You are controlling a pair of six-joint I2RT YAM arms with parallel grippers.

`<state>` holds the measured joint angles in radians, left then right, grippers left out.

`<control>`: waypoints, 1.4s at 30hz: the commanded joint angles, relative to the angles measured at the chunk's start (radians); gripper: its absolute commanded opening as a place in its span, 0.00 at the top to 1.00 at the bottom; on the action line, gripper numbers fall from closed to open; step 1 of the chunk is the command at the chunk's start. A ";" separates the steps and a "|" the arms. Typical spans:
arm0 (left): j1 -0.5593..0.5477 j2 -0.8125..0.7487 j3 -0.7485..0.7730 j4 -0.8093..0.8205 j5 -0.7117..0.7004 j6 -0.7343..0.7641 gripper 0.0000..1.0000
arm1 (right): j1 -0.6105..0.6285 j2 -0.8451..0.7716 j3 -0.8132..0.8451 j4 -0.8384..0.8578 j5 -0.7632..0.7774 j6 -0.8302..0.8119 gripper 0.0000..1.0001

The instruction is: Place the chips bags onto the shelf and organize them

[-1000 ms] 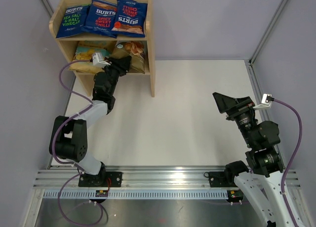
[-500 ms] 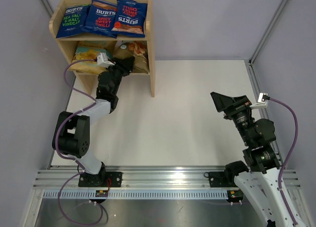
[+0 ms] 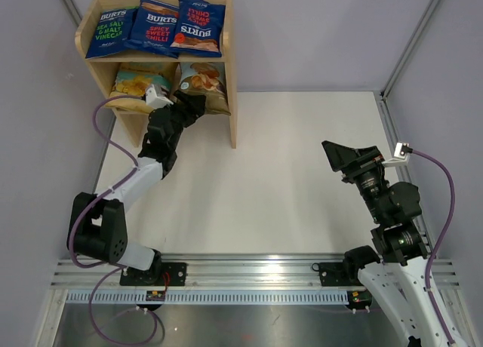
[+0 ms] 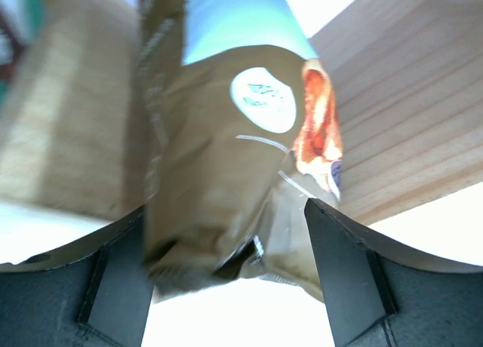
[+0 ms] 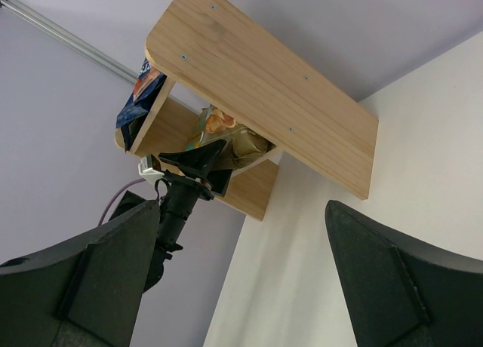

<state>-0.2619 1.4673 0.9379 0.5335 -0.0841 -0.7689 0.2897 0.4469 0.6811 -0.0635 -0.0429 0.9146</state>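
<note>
The wooden shelf (image 3: 231, 98) stands at the far left. Three dark-blue BURTS bags (image 3: 155, 26) lie side by side on its top tier. On the lower tier the yellow chips bag (image 3: 134, 81) sits at the left and the light-blue-and-brown cassava bag (image 3: 202, 79) at the right. My left gripper (image 3: 190, 104) is at the front of the lower tier. In the left wrist view it (image 4: 225, 211) is open, with the cassava bag's (image 4: 226, 136) bottom edge loose between its jaws. My right gripper (image 3: 337, 155) is open and empty over the right of the table.
The shelf's right side panel (image 5: 264, 75) faces my right gripper (image 5: 243, 207). Grey walls close in the table on three sides. A metal rail (image 3: 249, 268) runs along the near edge by the arm bases.
My left gripper has drawn back out of the lower tier, leaving the cassava bag standing there in fuller view. The right gripper shifted slightly, then stayed still.
</note>
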 commanded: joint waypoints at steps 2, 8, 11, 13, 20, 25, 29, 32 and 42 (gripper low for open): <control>0.001 -0.065 0.056 -0.218 -0.091 0.005 0.23 | 0.003 -0.007 -0.005 0.053 0.000 0.015 0.01; 0.022 -0.048 0.147 -0.365 -0.045 -0.001 0.30 | 0.002 -0.020 -0.011 0.053 0.003 0.017 0.02; 0.039 -0.027 0.173 -0.386 -0.007 -0.009 0.38 | 0.003 -0.027 -0.009 0.053 0.005 0.012 0.01; 0.049 -0.013 0.199 -0.415 0.003 -0.009 0.45 | 0.002 -0.028 -0.009 0.050 0.006 0.010 0.01; 0.062 -0.022 0.219 -0.432 0.049 -0.009 0.55 | 0.002 -0.034 -0.014 0.045 0.009 0.010 0.01; 0.062 -0.041 0.208 -0.438 0.078 -0.015 0.51 | 0.002 -0.034 -0.014 0.048 0.009 0.015 0.01; 0.062 -0.068 0.193 -0.461 0.078 -0.017 0.39 | 0.002 -0.034 -0.012 0.044 0.011 0.012 0.01; 0.061 -0.110 0.173 -0.503 0.049 -0.007 0.30 | 0.003 -0.028 0.001 0.025 0.020 -0.009 0.01; 0.064 -0.292 0.142 -0.667 0.032 0.051 0.01 | 0.002 0.209 0.205 -0.211 -0.049 -0.310 0.00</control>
<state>-0.2028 1.2434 1.0817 -0.0753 -0.0456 -0.7567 0.2897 0.5980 0.8120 -0.1944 -0.0528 0.7559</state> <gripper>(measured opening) 0.988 0.993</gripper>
